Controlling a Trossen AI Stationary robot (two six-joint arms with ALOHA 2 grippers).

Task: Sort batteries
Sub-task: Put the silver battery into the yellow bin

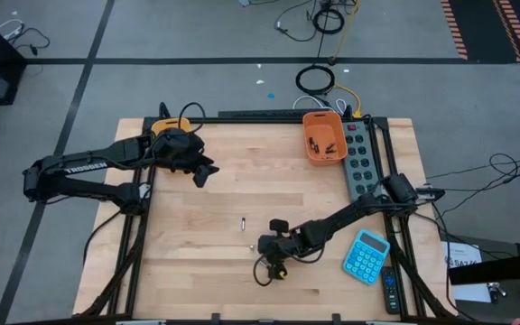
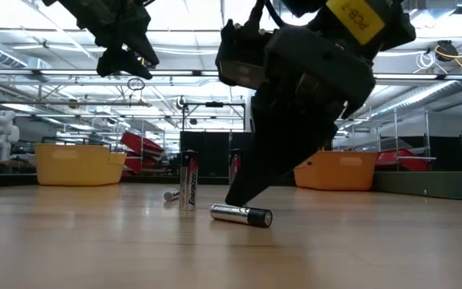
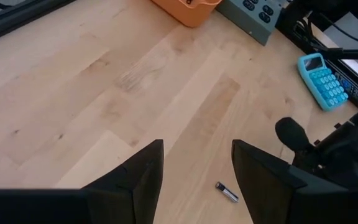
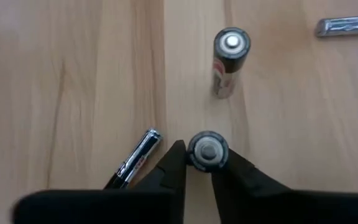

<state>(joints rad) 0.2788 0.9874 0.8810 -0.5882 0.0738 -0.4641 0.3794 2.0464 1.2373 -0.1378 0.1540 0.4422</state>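
My right gripper (image 4: 201,163) points down near the table's near middle and is shut on a small upright battery (image 4: 209,151) seen end-on. Around it are a second upright battery (image 4: 230,53) and two lying ones (image 4: 135,163) (image 4: 347,25). In the low view, an upright battery (image 2: 188,181) stands on its end and a silvery one (image 2: 241,214) lies on its side by the right gripper (image 2: 239,193). One more battery (image 1: 243,223) lies on the wood. My left gripper (image 3: 197,149) hangs open and empty, high over the far left (image 1: 202,171). My right gripper pinches the upright battery's top end (image 4: 209,142) between its two fingers (image 4: 174,163), coming from above and pointing down. The battery stands upright in the hold. The gripper hides its lower end, so I cannot tell whether it rests on the table.
An orange bin (image 1: 323,137) with batteries inside sits at the far right, beside a grey power strip (image 1: 359,158). A yellow bin (image 2: 79,163) sits at the far left under the left arm. A blue calculator (image 1: 366,255) lies near the right edge. Bare wood lies between.
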